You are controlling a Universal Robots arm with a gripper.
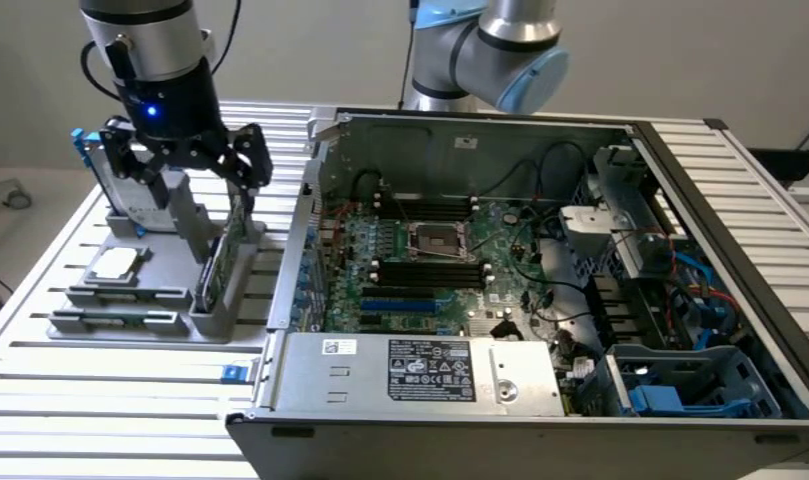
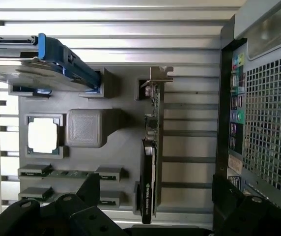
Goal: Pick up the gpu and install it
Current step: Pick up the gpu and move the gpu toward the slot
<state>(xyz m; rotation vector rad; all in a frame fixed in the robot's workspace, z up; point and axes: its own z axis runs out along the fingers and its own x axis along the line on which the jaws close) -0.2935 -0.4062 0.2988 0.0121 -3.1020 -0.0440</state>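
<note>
Hovering above the gray parts holder point(image 2: 123, 152) on the table point(image 1: 111, 375), the gripper point(image 1: 191, 188) is spread wide, the gpu point(image 2: 151, 142) standing on edge below, between its fingers point(image 2: 84, 194).

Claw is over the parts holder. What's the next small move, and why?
Probably lower straight down. In the wrist view the gpu stands on edge in its slot of the grey holder, roughly centred in the gap of the open claw. The exterior view shows the claw above the card, not yet gripping it.
</note>
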